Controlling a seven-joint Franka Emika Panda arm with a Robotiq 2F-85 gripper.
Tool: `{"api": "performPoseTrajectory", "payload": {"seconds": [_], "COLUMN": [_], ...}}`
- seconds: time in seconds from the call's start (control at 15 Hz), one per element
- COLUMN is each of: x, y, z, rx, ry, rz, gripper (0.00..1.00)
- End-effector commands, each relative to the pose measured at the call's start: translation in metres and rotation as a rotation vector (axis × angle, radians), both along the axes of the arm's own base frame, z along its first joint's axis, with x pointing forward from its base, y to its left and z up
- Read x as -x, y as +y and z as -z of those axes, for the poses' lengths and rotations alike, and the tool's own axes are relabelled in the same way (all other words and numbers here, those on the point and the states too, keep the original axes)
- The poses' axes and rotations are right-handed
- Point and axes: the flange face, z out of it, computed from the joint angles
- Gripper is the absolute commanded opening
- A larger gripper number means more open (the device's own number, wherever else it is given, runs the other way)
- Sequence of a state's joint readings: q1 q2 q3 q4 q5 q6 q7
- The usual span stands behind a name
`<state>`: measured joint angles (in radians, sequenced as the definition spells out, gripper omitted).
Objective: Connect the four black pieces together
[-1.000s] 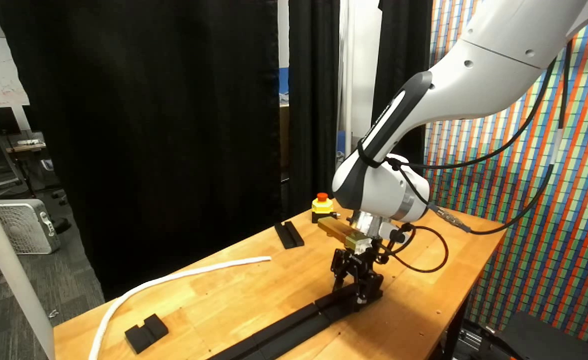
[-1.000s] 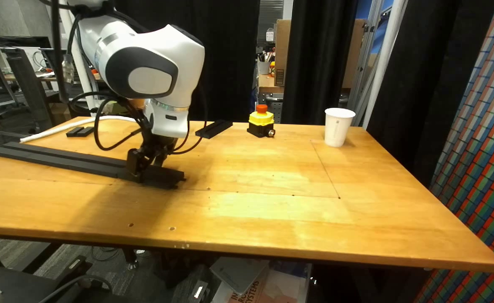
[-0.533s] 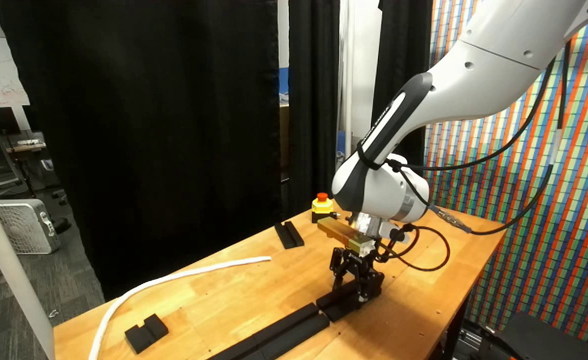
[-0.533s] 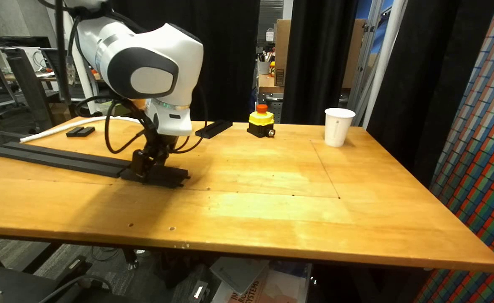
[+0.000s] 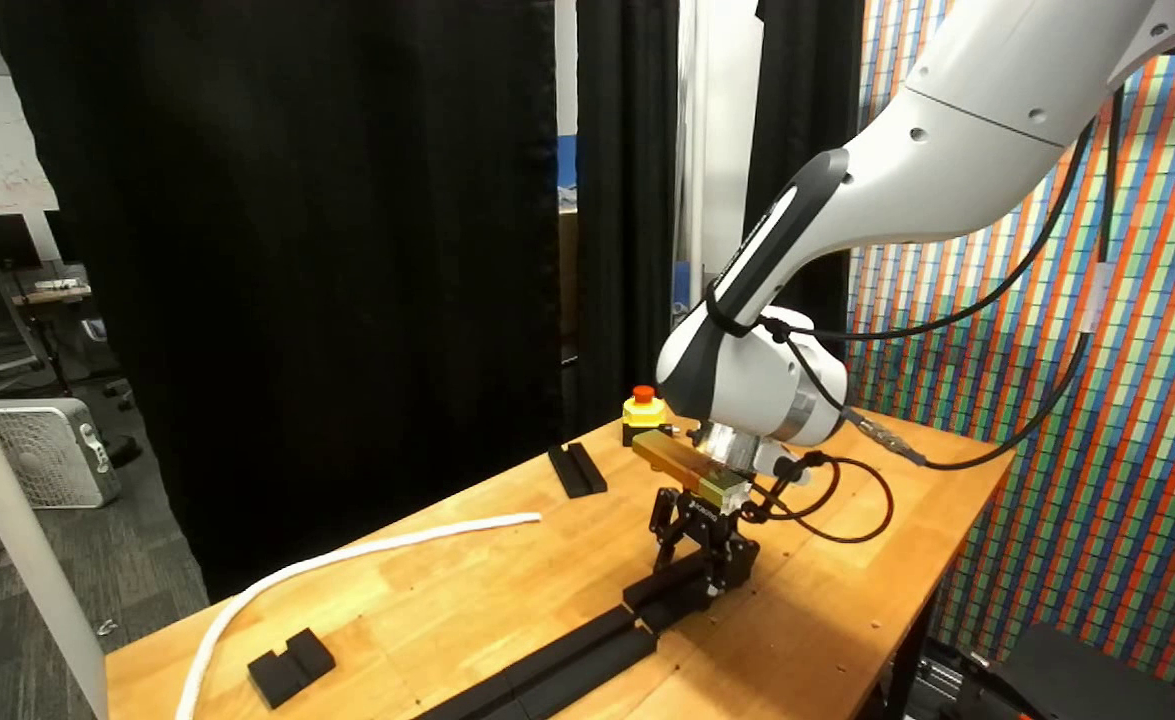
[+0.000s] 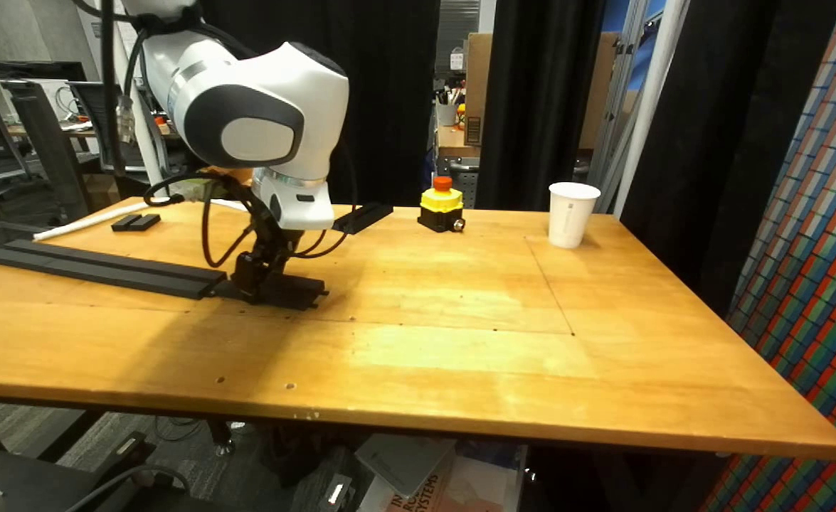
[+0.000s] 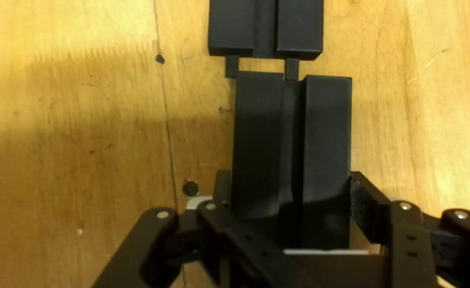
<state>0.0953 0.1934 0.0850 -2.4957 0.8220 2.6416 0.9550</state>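
Observation:
Flat matte-black bars form a long grooved rail (image 5: 567, 655) on the table; it also shows in an exterior view (image 6: 97, 269) and the wrist view (image 7: 235, 30). How many bars it holds I cannot tell. My gripper (image 7: 290, 188) is shut on another black bar (image 7: 327, 132), one finger against each long side. In both exterior views the gripper (image 5: 690, 575) (image 6: 257, 284) hides part of this bar (image 5: 662, 598) (image 6: 293, 290). A small gap separates bar and rail. Two tabs (image 7: 292, 69) project from the rail's end; the bar sits sideways off line with them.
Two stubby black blocks (image 5: 292, 665) (image 5: 577, 470) lie toward the curtain side. A white cord (image 5: 377, 545) curves along the table. A yellow emergency stop (image 5: 644, 412) stands at the back. A white cup (image 6: 573, 213) stands near the far edge.
The held bar met the rail's end one second ago. It has moved off along the rail's line, opening a gap, then shifted sideways toward the curtain with the gripper. The rail has not moved.

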Motion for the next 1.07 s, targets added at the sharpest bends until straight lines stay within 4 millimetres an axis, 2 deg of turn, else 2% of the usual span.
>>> {"api": "performPoseTrajectory", "payload": {"seconds": [0.0, 0.13, 0.33, 1.0], "x": [-0.01, -0.001, 0.002, 0.005], "y": [0.005, -0.001, -0.006, 0.007], "z": [0.008, 0.005, -0.002, -0.017], "rx": [-0.008, -0.01, 0.012, 0.071], "ry": [-0.043, -0.035, -0.025, -0.007], "rz": [0.004, 0.025, 0.04, 0.041], "gripper": [0.49, 0.49, 0.49, 0.49]}}
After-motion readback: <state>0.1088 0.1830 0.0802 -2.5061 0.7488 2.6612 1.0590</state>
